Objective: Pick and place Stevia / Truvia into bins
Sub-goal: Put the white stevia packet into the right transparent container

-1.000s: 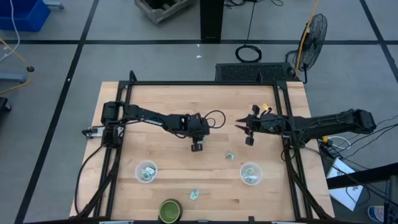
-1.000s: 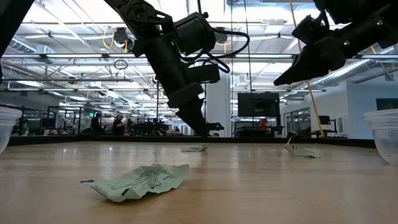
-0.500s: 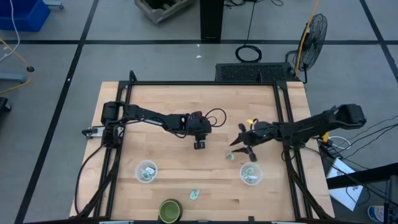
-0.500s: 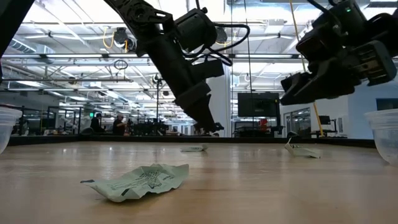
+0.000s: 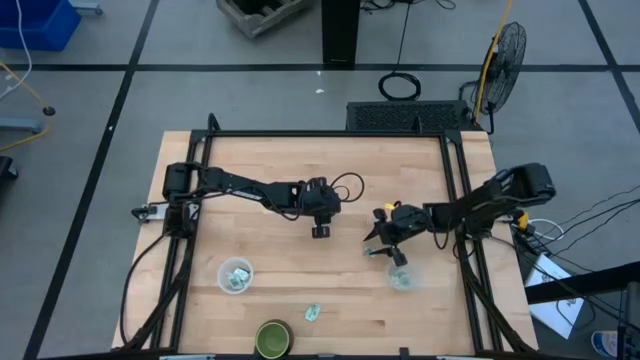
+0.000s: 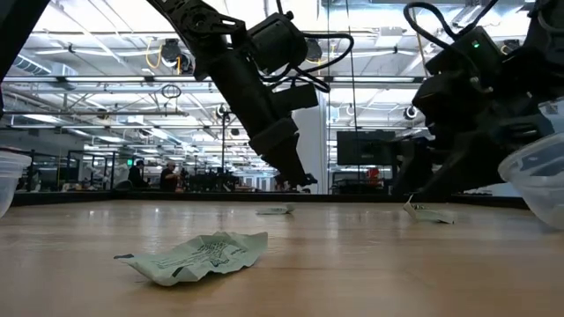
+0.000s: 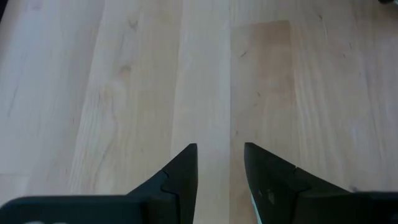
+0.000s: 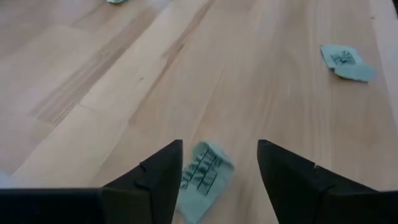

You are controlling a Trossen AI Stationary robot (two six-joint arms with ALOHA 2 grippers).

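Note:
A pale green Stevia / Truvia packet [image 8: 204, 177] lies flat on the wooden table between the two fingers of my open right gripper [image 8: 219, 163], which stand on either side of it and low over it [image 6: 429, 212]. My left gripper [image 5: 320, 231] hangs open over bare wood at the table's middle. A second packet [image 5: 313, 313] lies near the front edge. Two clear cup bins hold packets: one at the near left [image 5: 236, 275], one at the near right [image 5: 403, 278], close beside my right gripper [image 5: 381, 247].
A dark green round container [image 5: 272, 338] stands at the table's near edge. In the low view another packet [image 6: 275, 210] lies on the wood below my left gripper [image 6: 295, 182]. A black frame [image 5: 455, 180] runs along the table's sides and back.
My right gripper has come down and moved toward the table's near left, tipping over, until its fingers stand around the packet beside the right bin. The packets and left bin have stayed where they were, but the right bin has been tipped and shifted.

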